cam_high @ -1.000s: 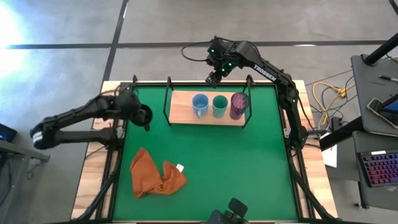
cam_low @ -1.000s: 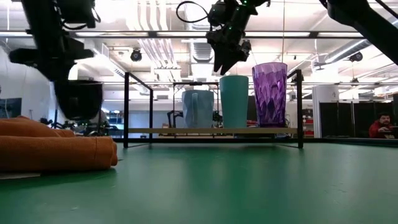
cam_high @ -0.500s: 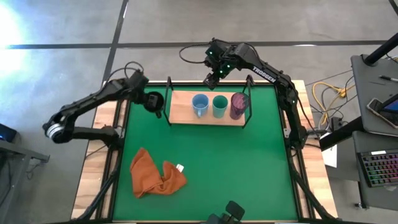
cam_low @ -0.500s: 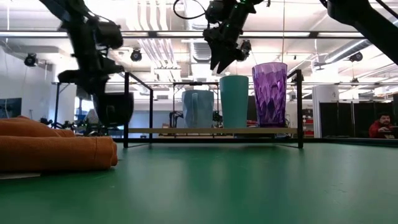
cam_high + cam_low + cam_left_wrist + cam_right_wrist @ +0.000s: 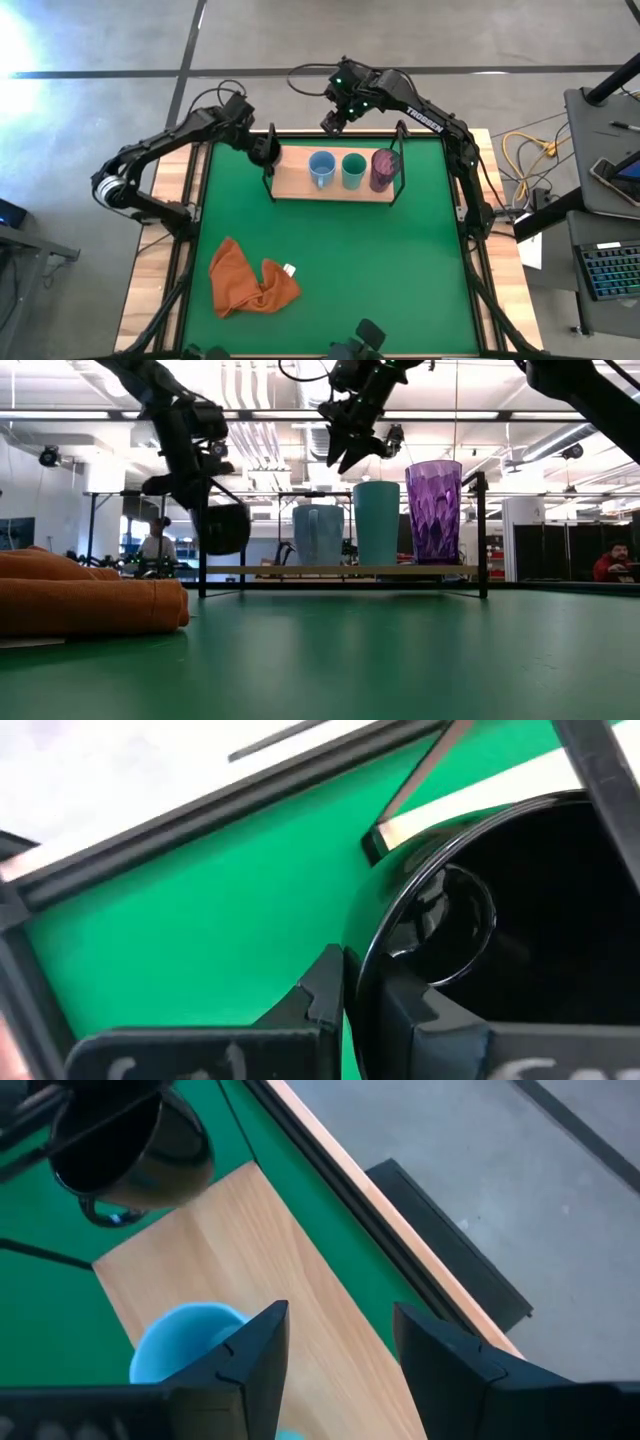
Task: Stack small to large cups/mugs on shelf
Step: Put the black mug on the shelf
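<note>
Green matting (image 5: 330,260) covers the desk, with bare wood showing along its left and right edges and grey floor beyond. Near the far edge sits the shelf (image 5: 290,180), a light wooden board in a thin black frame, its long side running parallel to that edge. On the board stand three vessels in a row, just beside one another: the light blue mug (image 5: 321,169) nearest the left end, the teal cup (image 5: 353,170) in the middle, and the purple tumbler (image 5: 384,169) towards the right end, tallest of the three in the low view. The board's left end, beside the blue mug, is bare. The left gripper (image 5: 262,150) hangs at the shelf's far left corner, fingers clamped on the rim of the black mug (image 5: 223,528), which it holds off the surface just outside the frame's left post; the left wrist view shows one finger inside the mug's wall and one outside. The right gripper (image 5: 330,119) hovers above the desk's far edge, behind the blue mug, its fingers spread and holding nothing. An orange cloth (image 5: 250,278) lies crumpled near the desk's front left corner, well apart from the shelf.
</note>
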### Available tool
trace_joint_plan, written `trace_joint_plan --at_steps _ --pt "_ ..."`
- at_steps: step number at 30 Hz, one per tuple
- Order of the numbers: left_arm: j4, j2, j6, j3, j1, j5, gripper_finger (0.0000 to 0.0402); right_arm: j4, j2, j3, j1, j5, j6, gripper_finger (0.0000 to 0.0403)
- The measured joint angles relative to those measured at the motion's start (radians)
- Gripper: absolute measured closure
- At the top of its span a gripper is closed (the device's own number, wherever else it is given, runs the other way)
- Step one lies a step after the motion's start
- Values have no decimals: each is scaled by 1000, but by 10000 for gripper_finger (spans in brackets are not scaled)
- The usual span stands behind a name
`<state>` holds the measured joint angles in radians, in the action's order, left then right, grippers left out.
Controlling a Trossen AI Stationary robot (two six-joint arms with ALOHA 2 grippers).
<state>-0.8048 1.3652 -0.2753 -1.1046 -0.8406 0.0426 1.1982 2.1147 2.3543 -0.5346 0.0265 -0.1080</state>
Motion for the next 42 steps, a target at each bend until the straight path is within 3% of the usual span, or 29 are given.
trace_joint_plan --at_steps 7,13,19,27,34,42 --pt "1 60 -5 -3 1 -66 395 -89 0 -12 5 82 -43 232" --pt "51 64 -31 -4 14 -115 395 -159 0 -50 23 88 -62 232" --pt "44 58 -33 -14 18 -113 395 -218 0 -155 24 94 -121 232" --pt "47 58 -33 -2 19 -120 392 -384 1 -253 52 195 -185 232" --pt "58 58 -33 -5 27 -126 393 -544 2 -296 73 189 -226 232" --pt "63 58 -35 -3 39 -131 393 -561 49 -267 118 192 -236 232"
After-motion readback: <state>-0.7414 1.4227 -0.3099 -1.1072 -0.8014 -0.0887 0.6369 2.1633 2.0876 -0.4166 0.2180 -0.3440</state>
